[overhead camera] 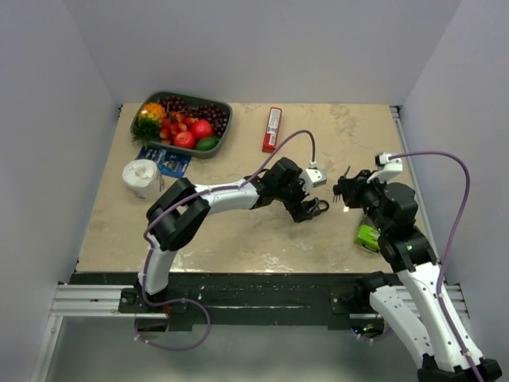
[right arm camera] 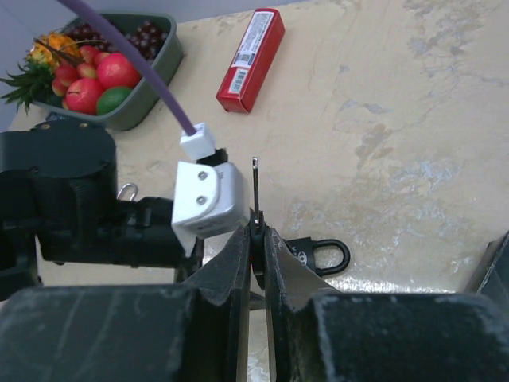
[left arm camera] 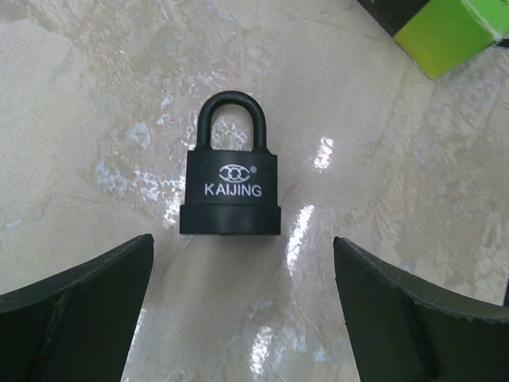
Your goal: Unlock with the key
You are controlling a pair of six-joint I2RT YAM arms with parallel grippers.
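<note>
While left claw (left arm camera: 242, 248) gapes wide, right claw (right arm camera: 256, 235) pinches the key (right arm camera: 255, 185), blade pointing forward

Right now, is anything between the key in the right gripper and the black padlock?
Nothing lies between the key, pinched in the right gripper, and the black padlock. But the open left gripper faces the padlock's base, which may crowd the approach there.

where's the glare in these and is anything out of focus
Left wrist: white glare patches on the glossy table right of the black padlock, whose lettering is sharp. Right wrist: the right gripper, close to the lens, looks dark and soft; the red box is crisp. Top external: even light, one small glint beside that gripper.
</note>
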